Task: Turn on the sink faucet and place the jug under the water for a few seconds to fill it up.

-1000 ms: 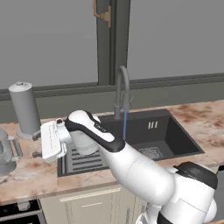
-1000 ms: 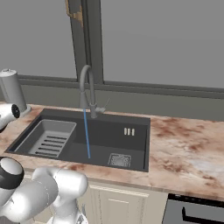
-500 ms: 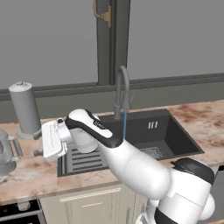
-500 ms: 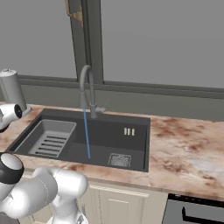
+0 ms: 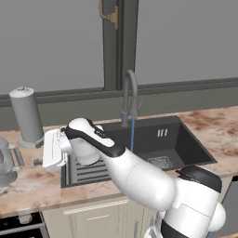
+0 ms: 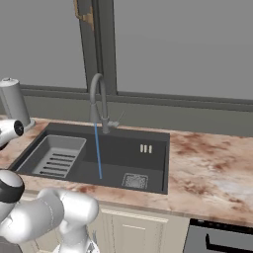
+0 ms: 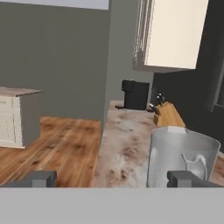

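The jug [image 7: 181, 162] stands upright on the worktop [image 5: 28, 179], off the left end of the sink [image 5: 186, 139], its long axis vertical and its looped handle turned toward the sink side in the left base view; in the hand view it sits just ahead of the gripper [image 7: 111, 178] and off toward the right fingertip, not between the tips; so the coming reach, as I judge it, calls for a sideways shift before closing. The fingertips stand wide apart with nothing between them; the gripper is released. Behind, the sink faucet [image 5: 129, 95] is on; the water [image 6: 98, 150] falls into the basin, well apart from the jug. The right base view shows stream and drain grate plainly; the hand view gives the jug's offset.
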